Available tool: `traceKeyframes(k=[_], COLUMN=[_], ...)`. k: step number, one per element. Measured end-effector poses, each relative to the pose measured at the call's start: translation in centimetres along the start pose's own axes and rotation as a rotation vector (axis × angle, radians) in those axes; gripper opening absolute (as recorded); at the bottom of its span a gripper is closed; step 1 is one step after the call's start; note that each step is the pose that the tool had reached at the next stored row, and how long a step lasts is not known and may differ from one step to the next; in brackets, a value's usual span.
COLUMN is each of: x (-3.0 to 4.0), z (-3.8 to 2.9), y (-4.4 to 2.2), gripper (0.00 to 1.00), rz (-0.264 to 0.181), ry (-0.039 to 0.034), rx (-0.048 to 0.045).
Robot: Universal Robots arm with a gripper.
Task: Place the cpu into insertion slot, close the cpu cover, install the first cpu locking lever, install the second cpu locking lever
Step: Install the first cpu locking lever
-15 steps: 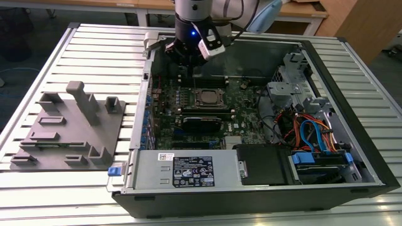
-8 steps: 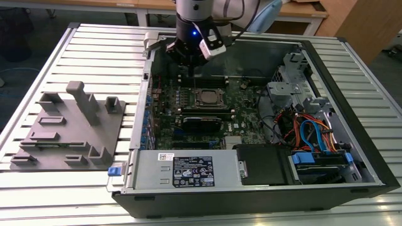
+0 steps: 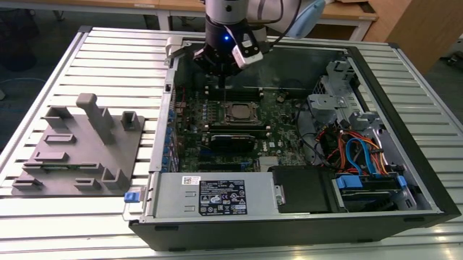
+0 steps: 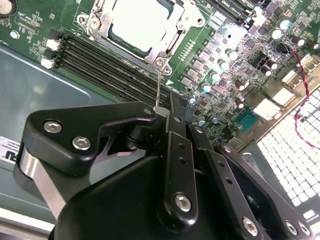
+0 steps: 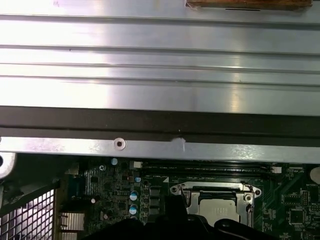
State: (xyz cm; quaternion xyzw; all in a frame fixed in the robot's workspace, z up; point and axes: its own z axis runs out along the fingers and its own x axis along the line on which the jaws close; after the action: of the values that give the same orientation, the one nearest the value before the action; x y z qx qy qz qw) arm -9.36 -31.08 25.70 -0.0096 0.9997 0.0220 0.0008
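Wooden tables (image 3: 340,13) stand behind a slatted metal surface (image 3: 108,49). On it lie an open computer case (image 3: 426,179) and, at the exterior view's left, a grey fixture tray (image 3: 79,157). The arm (image 3: 227,16) reaches straight down into the case. Its gripper (image 4: 162,107) is clenched just above the green motherboard (image 3: 282,141), apparently pinching the tip of a thin locking lever (image 4: 158,85). Just beside it, the cpu (image 4: 140,22) sits in the insertion slot (image 3: 223,114), framed by the lowered cpu cover (image 4: 150,55).

The cpu cover (image 4: 129,47) and the cpu (image 4: 142,20) run past the second wrist view's edge.
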Motion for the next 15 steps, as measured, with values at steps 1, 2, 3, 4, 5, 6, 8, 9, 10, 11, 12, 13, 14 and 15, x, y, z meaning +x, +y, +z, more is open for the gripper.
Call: traceKeyframes(k=[1, 2, 3, 4, 5, 6, 8, 9, 10, 11, 12, 13, 14, 15], x=[-0.07, -0.15, -0.22, -0.28, -0.35, -0.42, -0.56, -0.62, -0.68, -0.75, -0.81, -0.88, -0.95, -1.0], z=[0.0, 0.0, 0.0, 0.0, 0.0, 0.0, 0.0, 0.0, 0.0, 0.0, 0.0, 0.01, 0.01, 0.02], y=[0.0, 0.01, 0.01, 0.01, 0.01, 0.01, 0.01, 0.01, 0.01, 0.01, 0.01, 0.0, 0.0, 0.0], gripper=[0.11, 0.11, 0.11, 0.11, 0.11, 0.11, 0.11, 0.11, 0.11, 0.11, 0.11, 0.11, 0.11, 0.11], rz=[0.0, 0.0, 0.0, 0.0, 0.0, 0.0, 0.0, 0.0, 0.0, 0.0, 0.0, 0.0, 0.0, 0.0], ry=[-0.0001, 0.0, 0.0, 0.0, 0.0, 0.0, 0.0, 0.0, -0.0001, 0.0, 0.0, 0.0, -0.0001, -0.0001], rx=[-0.0001, 0.0, 0.0, 0.0, 0.0, 0.0, 0.0, 0.0, -0.0001, 0.0, 0.0, 0.0, -0.0001, -0.0001])
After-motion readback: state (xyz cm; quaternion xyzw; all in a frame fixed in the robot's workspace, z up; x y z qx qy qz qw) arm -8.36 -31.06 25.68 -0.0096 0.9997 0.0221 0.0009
